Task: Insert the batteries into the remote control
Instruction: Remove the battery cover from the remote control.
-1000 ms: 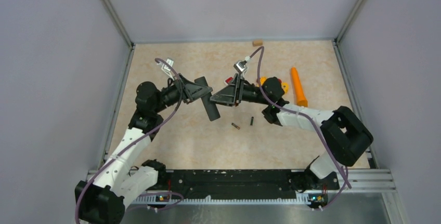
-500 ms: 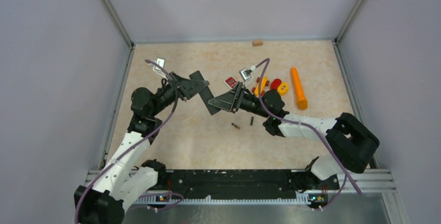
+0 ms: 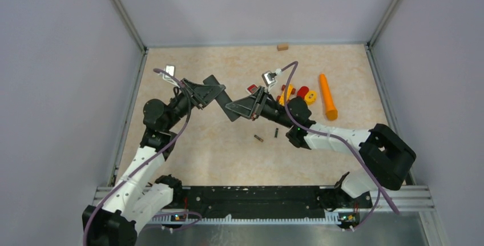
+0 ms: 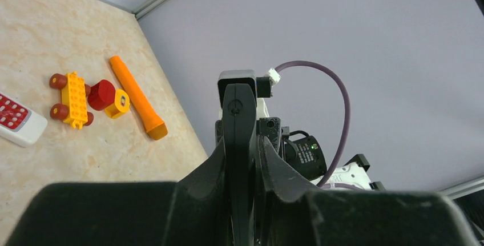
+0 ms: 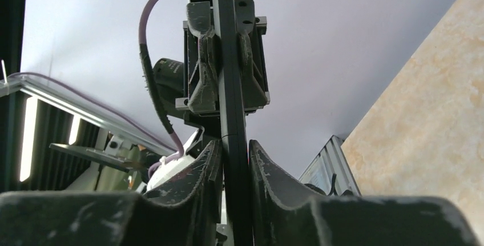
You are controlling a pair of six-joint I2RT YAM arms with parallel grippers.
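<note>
Remote (image 3: 224, 99) farther back, between both pincers (image 3: 218, 90) (image 3: 229, 108)

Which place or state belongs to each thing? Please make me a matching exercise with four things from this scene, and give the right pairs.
Things:
1. remote control
2. batteries
3. orange cone
4. wooden block

Places or states:
a. close to the back wall
b. loose on the table, near each other
c. clamped by the left gripper and the right gripper
d. at the right, beside the toys

Pairs: 1-c, 2-b, 3-d, 4-a
</note>
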